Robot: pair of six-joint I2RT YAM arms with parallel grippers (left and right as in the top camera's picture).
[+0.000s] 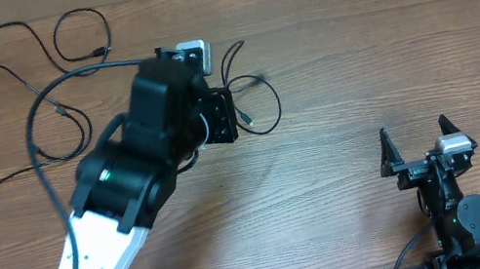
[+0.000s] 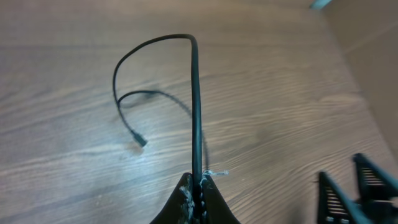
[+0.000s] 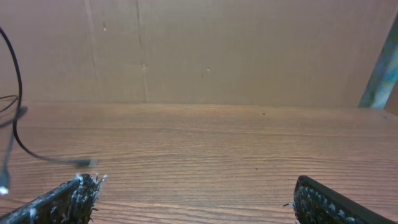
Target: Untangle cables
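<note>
1. Left wrist view: your left gripper [image 2: 199,182] is pinched fully shut on one thin black cable [image 2: 196,93]. The cord runs straight out from the jaws, bends over and curls back to a small plug end [image 2: 140,142] down by the tabletop.
2. Expect that cable to handle light and limp, with just enough spring to keep its curve. The round jacket looks smooth, so it could slip through the pads under a hard pull.
3. Mid-cord looks a fair hold to me; a grip nearer the plug end should give better control of the free tail.
4. In the overhead view, the other cables [image 1: 9,116] sprawl in loose, crossing loops on the left side, apart from the held one.
5. The table [image 1: 355,55] is matte wood grain, unlikely to snag.
6. Your right gripper [image 1: 415,138] sits wide open and empty near its base.
</note>
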